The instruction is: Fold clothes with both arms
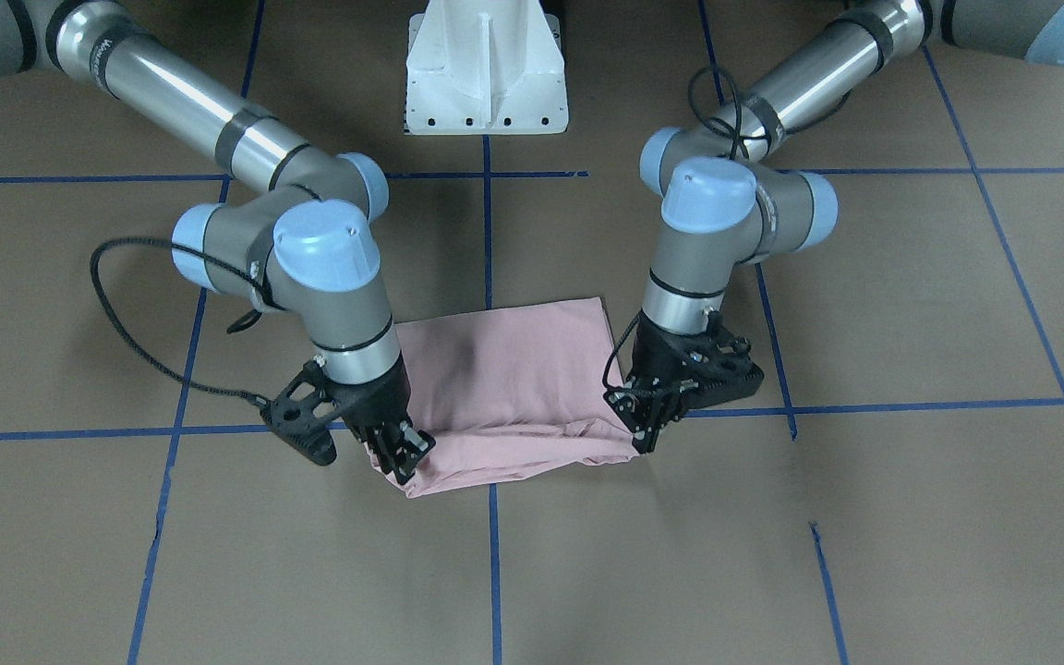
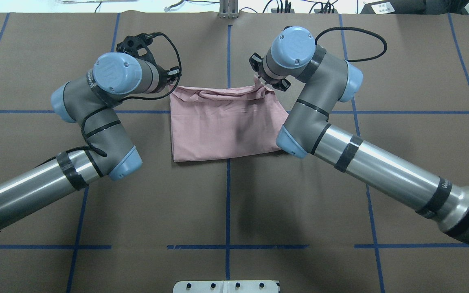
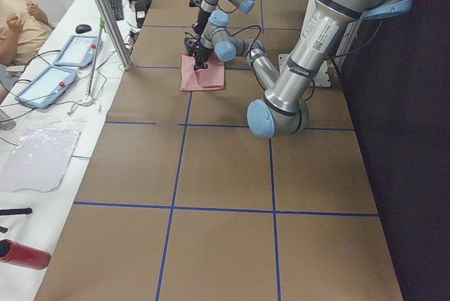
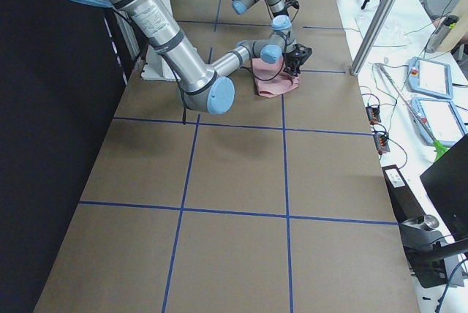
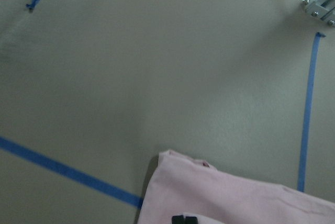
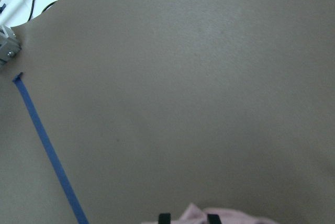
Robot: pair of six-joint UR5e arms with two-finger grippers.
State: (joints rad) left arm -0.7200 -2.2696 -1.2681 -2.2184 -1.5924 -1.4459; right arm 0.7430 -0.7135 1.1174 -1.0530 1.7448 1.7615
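The pale pink T-shirt (image 1: 513, 388) lies folded into a rectangle at the table's middle, plain side up, with its print hidden. It also shows in the overhead view (image 2: 222, 126). My left gripper (image 1: 647, 436) is shut on the far corner of the T-shirt on my left (image 2: 173, 81). My right gripper (image 1: 403, 457) is starting to open at the other far corner (image 2: 264, 80), which is slightly raised. The far edge between the grippers is wrinkled. The left wrist view shows the pink cloth (image 5: 235, 198) at the fingertips. The right wrist view shows a bit of the cloth (image 6: 196, 214) between the fingertips.
The white pedestal base (image 1: 486, 74) stands at my side of the table. Blue tape lines (image 2: 228, 195) grid the brown tabletop. Beyond the far edge stand an aluminium post (image 3: 105, 13) and a side table with tablets (image 3: 74, 51) and cables.
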